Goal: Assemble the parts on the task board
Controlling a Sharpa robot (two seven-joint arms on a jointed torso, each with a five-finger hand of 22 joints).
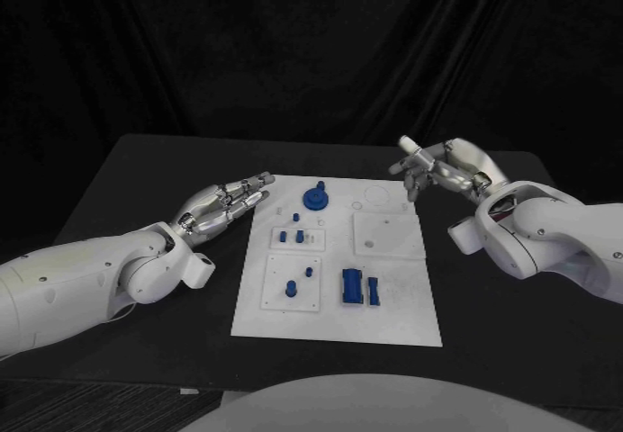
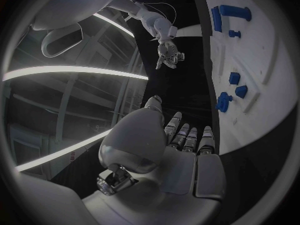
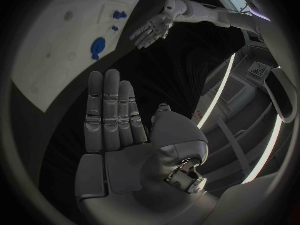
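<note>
The white task board lies in the middle of the black table in the head view, running from the centre down toward the lower middle of the frame. On it stand blue parts: a round knobbed part near the board's top edge, small pegs on a raised plate just below it, two more pegs on a lower plate, and two upright blocks at lower centre.

The left robot hand sits left of the board's upper corner, fingers stretched out and close together, holding nothing. The right robot hand hovers at the upper right, beside the board's far corner, fingers partly bent, close together and empty.

The left wrist view shows that hand's palm with fingers straight toward the board's edge, apart from it. The right wrist view shows its own flat palm over bare table, with the left robot hand across the board.
</note>
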